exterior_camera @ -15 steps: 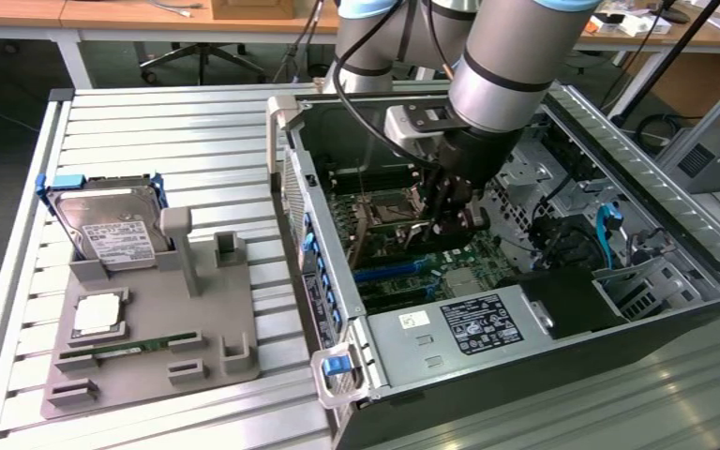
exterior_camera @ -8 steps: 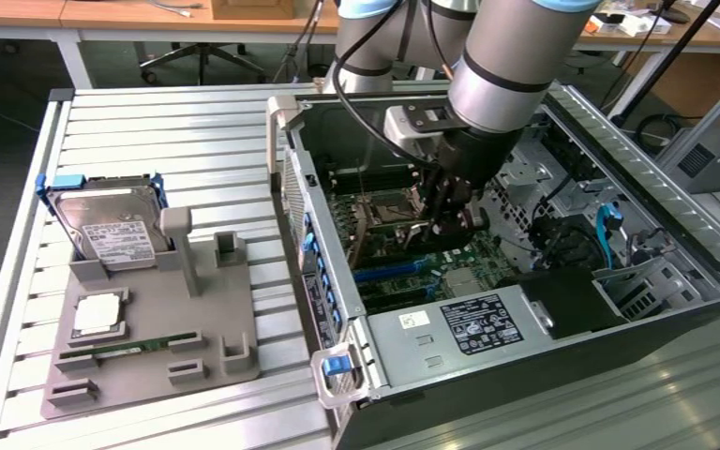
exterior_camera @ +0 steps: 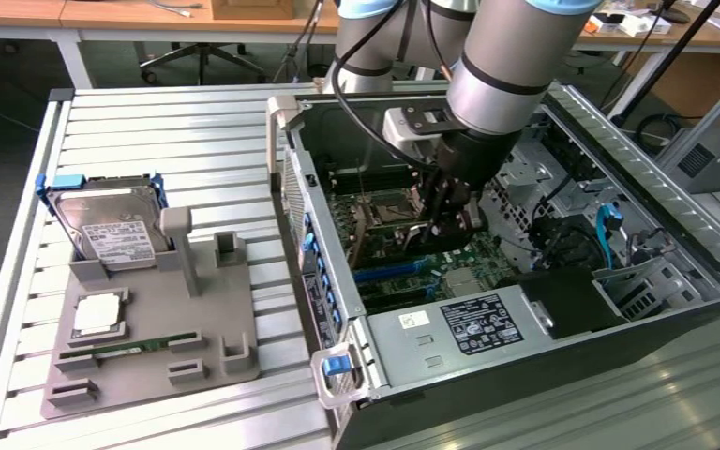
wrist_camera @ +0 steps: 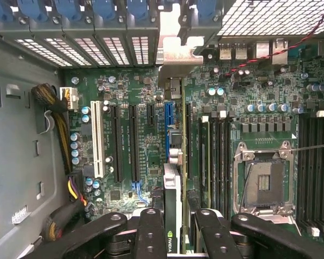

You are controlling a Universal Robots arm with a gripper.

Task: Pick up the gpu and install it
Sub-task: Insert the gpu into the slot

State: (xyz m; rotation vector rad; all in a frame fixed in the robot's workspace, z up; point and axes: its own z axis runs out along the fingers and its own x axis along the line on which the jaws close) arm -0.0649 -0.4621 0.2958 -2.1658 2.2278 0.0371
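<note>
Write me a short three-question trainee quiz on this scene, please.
1. True or false: the gripper holds the gpu inside the computer case.
2. Which rests on the grey fixture? A keyboard; B hard drive; C monitor.
3. Fill in: the motherboard slot in line with the gpu is ___.
Key: 1 true; 2 B; 3 blue.

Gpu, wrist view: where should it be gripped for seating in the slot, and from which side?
Grip the gpu by its two flat faces at the long edge away from the motherboard, coming in through the open side of the case. It stands thin, edge-on to the board, silver bracket at one end, so only those faces suit the fingers. The gripper holds it so now.
</note>
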